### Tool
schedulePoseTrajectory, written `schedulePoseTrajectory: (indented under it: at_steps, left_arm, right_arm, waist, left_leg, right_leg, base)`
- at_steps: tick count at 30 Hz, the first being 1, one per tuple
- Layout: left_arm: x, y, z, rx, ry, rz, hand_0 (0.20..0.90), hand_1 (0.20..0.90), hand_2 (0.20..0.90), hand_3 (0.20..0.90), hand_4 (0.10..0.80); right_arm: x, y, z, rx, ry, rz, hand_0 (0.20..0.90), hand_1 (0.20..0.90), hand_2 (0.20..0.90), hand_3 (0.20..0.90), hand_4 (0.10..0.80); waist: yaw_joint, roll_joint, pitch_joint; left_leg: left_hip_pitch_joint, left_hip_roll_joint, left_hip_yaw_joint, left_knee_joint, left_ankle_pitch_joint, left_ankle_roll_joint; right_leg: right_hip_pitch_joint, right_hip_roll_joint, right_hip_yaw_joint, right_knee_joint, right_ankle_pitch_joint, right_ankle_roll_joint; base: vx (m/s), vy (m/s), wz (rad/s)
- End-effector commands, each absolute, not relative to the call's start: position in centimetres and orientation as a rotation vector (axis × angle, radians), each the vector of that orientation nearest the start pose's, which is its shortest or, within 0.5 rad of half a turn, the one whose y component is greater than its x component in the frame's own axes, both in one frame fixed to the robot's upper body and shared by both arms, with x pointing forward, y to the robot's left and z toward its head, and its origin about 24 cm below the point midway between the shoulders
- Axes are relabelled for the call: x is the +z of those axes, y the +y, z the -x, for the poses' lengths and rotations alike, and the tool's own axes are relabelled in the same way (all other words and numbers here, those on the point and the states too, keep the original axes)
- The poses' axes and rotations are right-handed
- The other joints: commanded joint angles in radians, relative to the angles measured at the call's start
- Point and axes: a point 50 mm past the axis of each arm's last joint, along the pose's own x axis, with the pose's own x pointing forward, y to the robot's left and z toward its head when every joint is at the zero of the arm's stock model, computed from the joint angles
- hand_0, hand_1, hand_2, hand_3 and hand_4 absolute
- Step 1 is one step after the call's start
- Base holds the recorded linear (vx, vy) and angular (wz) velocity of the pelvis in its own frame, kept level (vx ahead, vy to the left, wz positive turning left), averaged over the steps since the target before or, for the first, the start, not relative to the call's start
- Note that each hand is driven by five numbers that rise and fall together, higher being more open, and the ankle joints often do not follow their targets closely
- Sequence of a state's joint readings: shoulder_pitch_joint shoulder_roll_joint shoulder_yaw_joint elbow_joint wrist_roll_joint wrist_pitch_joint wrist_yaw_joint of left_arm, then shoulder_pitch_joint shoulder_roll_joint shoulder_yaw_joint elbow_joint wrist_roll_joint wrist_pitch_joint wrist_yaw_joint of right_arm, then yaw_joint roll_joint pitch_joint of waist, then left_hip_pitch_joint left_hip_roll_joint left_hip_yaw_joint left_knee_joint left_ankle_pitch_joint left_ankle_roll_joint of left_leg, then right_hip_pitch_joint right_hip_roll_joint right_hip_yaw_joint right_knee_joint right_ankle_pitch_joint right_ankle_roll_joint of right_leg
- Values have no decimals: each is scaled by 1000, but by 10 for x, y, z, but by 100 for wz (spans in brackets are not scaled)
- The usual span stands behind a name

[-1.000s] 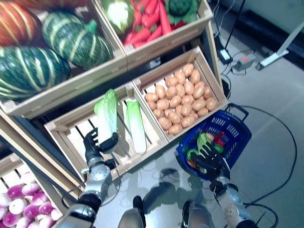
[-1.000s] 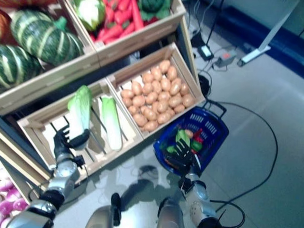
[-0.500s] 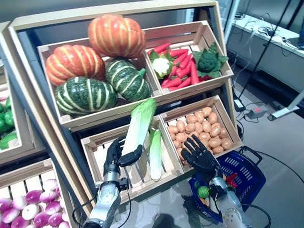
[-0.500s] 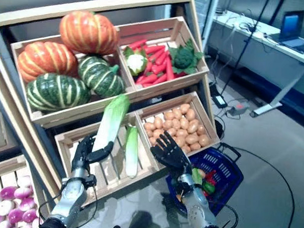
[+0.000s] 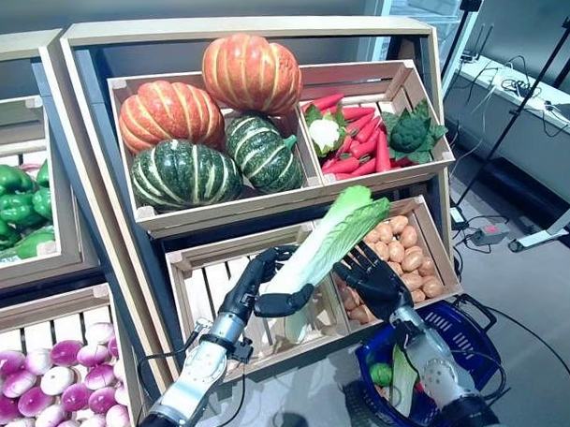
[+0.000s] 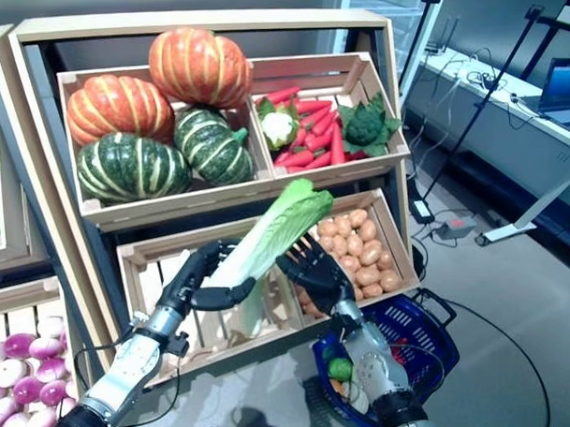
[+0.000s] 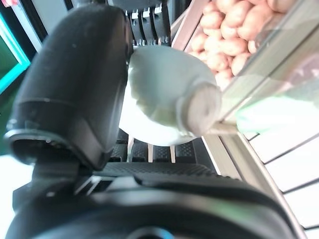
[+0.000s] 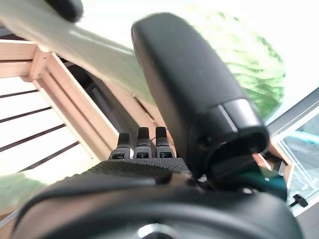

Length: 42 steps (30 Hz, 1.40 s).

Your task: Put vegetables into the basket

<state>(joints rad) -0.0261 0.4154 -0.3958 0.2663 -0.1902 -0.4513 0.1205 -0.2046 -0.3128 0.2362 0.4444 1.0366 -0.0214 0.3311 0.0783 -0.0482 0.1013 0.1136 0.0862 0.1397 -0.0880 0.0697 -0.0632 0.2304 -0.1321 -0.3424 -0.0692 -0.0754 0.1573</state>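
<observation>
A long pale-green napa cabbage (image 5: 336, 236) is held off its wooden crate (image 5: 212, 300), leaf end up and leaning to the right. My left hand (image 5: 264, 290) is shut on its white stem end (image 7: 169, 99), thumb (image 7: 75, 84) across it. My right hand (image 5: 374, 280) is open with its fingers spread, right beside the cabbage's middle; its thumb (image 8: 194, 89) shows against the green leaves (image 8: 244, 64). A second cabbage (image 6: 253, 315) lies in the crate under the lifted one. The blue basket (image 5: 454, 324) stands on the floor at the lower right, below my right arm, with several vegetables in it.
Striped pumpkins (image 5: 213, 127) fill the upper left crate; carrots, cauliflower and broccoli (image 5: 372, 142) the upper right. Potatoes (image 5: 410, 260) lie in the crate behind my right hand. Green peppers (image 5: 9, 204) and purple-white bulbs (image 5: 45, 374) sit at left. Desk legs and cables (image 5: 509, 231) stand at the right.
The camera has tilted. My left hand has swung the cabbage rightwards so its leaf end leans over the potato crate, and my right hand now sits against its middle.
</observation>
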Motion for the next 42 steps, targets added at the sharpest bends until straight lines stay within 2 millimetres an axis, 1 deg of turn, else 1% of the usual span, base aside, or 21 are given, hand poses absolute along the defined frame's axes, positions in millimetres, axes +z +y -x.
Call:
schedulePoseTrajectory:
  at_steps: [1, 8, 13, 16, 20, 21, 22, 23, 25, 28, 29, 32, 36, 38, 40, 42]
  left_arm:
    - [93, 129, -256, -375, -569, -159, 300, 300, 300, 300, 400]
    - [97, 117, -255, -444, -595, -160, 300, 300, 300, 300, 400]
    - [97, 111, -251, -502, -605, -179, 300, 300, 300, 300, 400]
    - [97, 110, -251, -521, -604, -182, 300, 300, 300, 300, 400]
    - [95, 109, -250, -530, -586, -173, 300, 300, 300, 300, 400]
    - [94, 109, -251, -530, -579, -169, 300, 300, 300, 300, 400]
    - [93, 110, -251, -530, -565, -165, 300, 300, 300, 300, 400]
    - [92, 111, -251, -529, -557, -160, 300, 300, 300, 300, 400]
    - [89, 113, -250, -527, -531, -146, 300, 300, 300, 300, 400]
    - [84, 118, -248, -523, -503, -131, 300, 300, 300, 300, 400]
    - [84, 119, -248, -522, -501, -130, 300, 300, 300, 300, 400]
    - [78, 126, -247, -506, -469, -119, 300, 300, 300, 300, 400]
    - [72, 130, -247, -494, -449, -126, 300, 300, 300, 300, 400]
    - [68, 134, -247, -487, -444, -141, 300, 300, 300, 300, 400]
    - [67, 137, -247, -483, -438, -151, 300, 300, 300, 300, 400]
    - [66, 139, -248, -485, -434, -163, 300, 300, 300, 300, 400]
  right_arm:
    - [51, -161, -317, 378, 35, -760, 900, 900, 900, 900, 800]
    - [54, -152, -323, 395, 30, -844, 900, 900, 900, 900, 800]
    - [61, -152, -328, 398, 0, -877, 900, 900, 900, 900, 800]
    - [68, -152, -331, 402, -24, -897, 900, 900, 900, 900, 800]
    - [85, -152, -337, 453, -108, -967, 900, 900, 900, 900, 800]
    - [90, -151, -337, 490, -143, -997, 900, 900, 900, 900, 800]
    - [98, -150, -337, 550, -188, -1031, 900, 900, 900, 900, 800]
    - [101, -150, -337, 566, -201, -1037, 900, 900, 900, 900, 800]
    - [114, -148, -336, 654, -272, -1051, 900, 900, 900, 900, 800]
    - [127, -152, -336, 716, -323, -1029, 900, 900, 900, 900, 800]
    - [128, -153, -336, 722, -326, -1027, 900, 900, 900, 900, 800]
    - [142, -156, -334, 819, -360, -1007, 900, 900, 900, 900, 800]
    - [149, -157, -330, 899, -373, -997, 900, 900, 900, 900, 800]
    - [152, -160, -328, 948, -362, -958, 900, 900, 900, 900, 800]
    - [155, -167, -327, 959, -355, -923, 900, 900, 900, 900, 800]
    - [157, -178, -328, 931, -370, -904, 900, 900, 900, 900, 800]
  waist:
    - [21, -5, -32]
    - [25, -2, -35]
    - [25, 2, -35]
    - [24, 4, -35]
    - [25, 8, -35]
    - [25, 8, -35]
    - [27, 9, -36]
    - [28, 9, -36]
    - [32, 10, -40]
    - [38, 8, -45]
    - [39, 8, -45]
    - [41, 3, -46]
    - [40, -2, -46]
    - [39, -6, -48]
    - [39, -9, -49]
    - [37, -12, -52]
  left_leg:
    - [53, -22, 31, 1, -143, 19]
    - [63, -22, 26, 1, -149, 19]
    - [70, -21, 22, 1, -152, 18]
    - [71, -21, 21, 1, -153, 17]
    - [74, -19, 22, 1, -153, 16]
    - [74, -19, 22, 1, -154, 15]
    - [75, -19, 19, 1, -155, 15]
    - [75, -19, 19, 1, -155, 15]
    - [75, -20, 13, 1, -157, 15]
    - [73, -22, 8, 1, -159, 15]
    - [72, -22, 8, 1, -159, 15]
    - [67, -22, 4, 1, -157, 14]
    - [65, -22, 3, 1, -157, 14]
    - [64, -21, 3, 1, -156, 13]
    - [63, -20, 4, 1, -156, 12]
    - [62, -19, 3, 1, -156, 11]
  right_leg:
    - [-42, 5, -23, -18, 68, -54]
    - [-30, 4, -21, -18, 64, -53]
    - [-25, 4, -19, -18, 62, -52]
    - [-25, 4, -17, -18, 61, -52]
    - [-23, 4, -16, -18, 60, -52]
    - [-22, 4, -16, -18, 59, -52]
    - [-21, 3, -18, -18, 59, -52]
    - [-20, 3, -18, -18, 58, -52]
    - [-19, 2, -22, -18, 57, -51]
    - [-19, 1, -25, -18, 55, -51]
    - [-20, 1, -25, -18, 55, -51]
    - [-24, 2, -25, -18, 54, -52]
    - [-25, 3, -24, -18, 54, -53]
    - [-26, 4, -20, -18, 54, -52]
    - [-27, 4, -20, -18, 54, -52]
    - [-29, 3, -18, -18, 54, -50]
  base:
    - [0, 0, 0]
    - [0, 0, 0]
    - [0, 0, 0]
    - [0, 0, 0]
    - [0, 0, 0]
    - [0, 0, 0]
    - [0, 0, 0]
    - [0, 0, 0]
    - [0, 0, 0]
    - [-7, 3, 9]
    - [-16, -2, 6]
    - [-28, -9, 2]
    - [-9, -5, 1]
    - [0, 0, 0]
    - [0, 0, 0]
    - [0, 0, 0]
